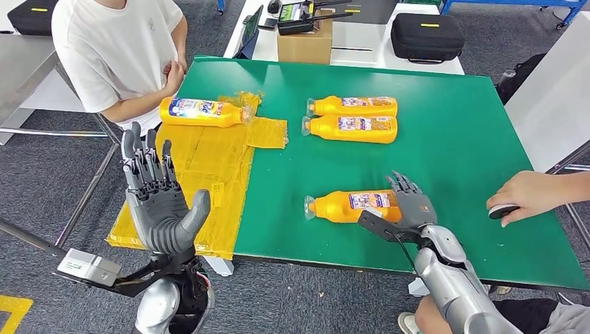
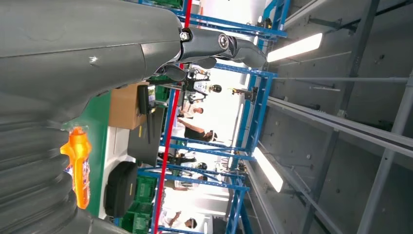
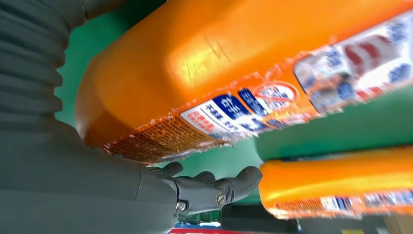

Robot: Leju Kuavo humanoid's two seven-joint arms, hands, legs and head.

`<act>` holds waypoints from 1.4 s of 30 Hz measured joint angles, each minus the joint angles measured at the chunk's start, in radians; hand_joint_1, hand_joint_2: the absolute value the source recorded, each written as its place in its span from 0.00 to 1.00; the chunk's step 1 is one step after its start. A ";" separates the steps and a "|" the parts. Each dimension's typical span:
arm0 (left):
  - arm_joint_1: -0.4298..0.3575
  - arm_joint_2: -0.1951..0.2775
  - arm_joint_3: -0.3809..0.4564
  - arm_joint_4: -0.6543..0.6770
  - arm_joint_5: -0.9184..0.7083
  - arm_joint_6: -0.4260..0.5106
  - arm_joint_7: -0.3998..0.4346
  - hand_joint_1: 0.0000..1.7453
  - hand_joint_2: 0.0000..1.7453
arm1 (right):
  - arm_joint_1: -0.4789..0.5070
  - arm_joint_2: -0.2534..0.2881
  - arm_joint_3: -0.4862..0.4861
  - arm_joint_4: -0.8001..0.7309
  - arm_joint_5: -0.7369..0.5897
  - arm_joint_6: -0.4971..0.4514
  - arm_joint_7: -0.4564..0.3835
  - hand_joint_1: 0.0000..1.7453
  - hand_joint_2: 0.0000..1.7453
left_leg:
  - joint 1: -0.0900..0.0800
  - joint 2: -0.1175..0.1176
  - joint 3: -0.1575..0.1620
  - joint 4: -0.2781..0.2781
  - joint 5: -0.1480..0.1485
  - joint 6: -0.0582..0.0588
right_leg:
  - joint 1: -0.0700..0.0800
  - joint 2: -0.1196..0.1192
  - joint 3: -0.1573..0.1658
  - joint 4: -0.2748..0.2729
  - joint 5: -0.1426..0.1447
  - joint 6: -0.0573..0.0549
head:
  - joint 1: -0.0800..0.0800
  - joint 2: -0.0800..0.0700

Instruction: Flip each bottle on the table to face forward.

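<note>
Orange bottles (image 1: 351,206), white-blue-red labels; green table (image 1: 452,160); yellow sheet (image 1: 202,174); grey hands (image 1: 163,209); black cases (image 1: 426,36).

The right hand (image 1: 412,203) covers the base end of the nearest bottle (image 1: 348,206), its label print is too blurry to read, and the person's hand (image 1: 532,196) beside it hides a small dark thing.

Bystanders and clutter around the green table top (image 1: 459,139)

Yellow crinkled plastic sheeting (image 1: 202,174) drapes over the table's left end. Beyond that corner sits a person in a white T-shirt (image 1: 115,49); at the right edge another person's hand (image 1: 529,196) rests on a small dark object (image 1: 502,211). Behind the far edge, a white bench (image 1: 362,52) carries a brown cardboard box (image 1: 305,43) and a black zipped case (image 1: 426,36).
</note>
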 joint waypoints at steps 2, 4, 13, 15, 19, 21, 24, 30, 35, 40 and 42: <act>0.000 0.002 0.001 0.000 -0.001 -0.001 0.008 0.00 1.00 | -0.027 0.002 0.022 0.023 0.021 0.032 0.035 0.00 1.00 | 0.000 0.000 0.000 0.000 0.000 0.000 | 0.000 0.000 0.000 0.000 0.000 0.000 | 0.000 0.000; 0.000 0.003 0.001 0.000 -0.002 -0.004 0.018 0.00 1.00 | -0.054 0.003 0.041 0.046 0.036 0.070 0.062 0.34 1.00 | 0.000 0.001 0.001 0.000 0.000 0.000 | 0.000 0.000 0.001 0.000 0.000 0.000 | 0.000 0.000; -0.001 0.005 0.003 0.017 -0.002 -0.018 0.043 0.00 1.00 | -0.123 0.002 0.093 0.118 0.041 0.162 0.082 1.00 1.00 | 0.000 0.000 0.003 0.000 0.000 0.001 | 0.000 0.000 0.003 0.000 0.001 0.001 | 0.000 0.000; -0.001 0.005 0.003 0.020 -0.002 -0.018 0.044 0.00 1.00 | -0.131 0.002 0.096 0.126 0.040 0.167 0.082 1.00 1.00 | 0.000 0.000 0.003 0.000 0.001 0.001 | 0.000 0.000 0.003 0.000 0.001 0.001 | 0.000 0.000; -0.001 0.005 0.003 0.026 -0.002 -0.019 0.044 0.00 1.00 | -0.138 0.002 0.101 0.136 0.038 0.168 0.081 1.00 1.00 | 0.000 0.000 0.003 0.000 0.001 0.001 | 0.000 0.000 0.003 0.000 0.001 0.001 | 0.000 0.000; -0.002 0.005 0.003 0.027 -0.002 -0.019 0.044 0.00 1.00 | -0.141 0.002 0.103 0.140 0.038 0.169 0.081 1.00 1.00 | 0.000 0.000 0.003 0.000 0.000 0.001 | 0.000 0.000 0.003 0.000 0.001 0.001 | 0.000 0.000; -0.004 0.006 0.003 0.030 -0.002 -0.025 0.051 0.00 1.00 | -0.144 0.002 0.103 0.144 0.032 0.182 0.076 1.00 1.00 | 0.000 0.000 0.003 0.000 0.000 0.001 | 0.000 0.000 0.003 0.000 0.001 0.001 | 0.000 0.000; -0.018 0.010 0.002 0.053 0.002 -0.046 0.085 0.00 0.75 | -0.158 -0.007 0.101 0.156 -0.057 0.255 0.024 1.00 1.00 | 0.000 0.000 0.005 0.000 0.000 0.001 | 0.000 0.000 0.004 -0.001 0.001 0.001 | 0.000 0.000; -0.021 0.017 -0.003 0.100 0.017 -0.086 0.206 0.00 0.75 | -0.121 -0.004 0.032 0.146 -0.261 0.223 -0.085 1.00 1.00 | 0.000 0.001 0.006 0.000 0.000 0.001 | 0.000 0.000 0.006 -0.001 0.001 0.001 | 0.000 0.000; -0.012 0.014 -0.010 0.174 0.017 -0.091 0.298 0.00 1.00 | 0.025 0.070 -0.089 -0.014 -0.572 0.157 -0.248 1.00 1.00 | 0.000 0.001 0.004 0.000 0.000 0.000 | 0.001 0.000 0.004 0.000 0.001 0.001 | 0.000 0.000; -0.005 0.010 -0.013 0.204 0.018 -0.094 0.307 0.00 1.00 | 0.087 0.109 -0.122 -0.123 -0.651 0.157 -0.263 1.00 1.00 | 0.001 0.001 0.002 0.000 0.000 0.000 | 0.001 0.000 0.001 0.000 0.001 0.001 | -0.001 0.000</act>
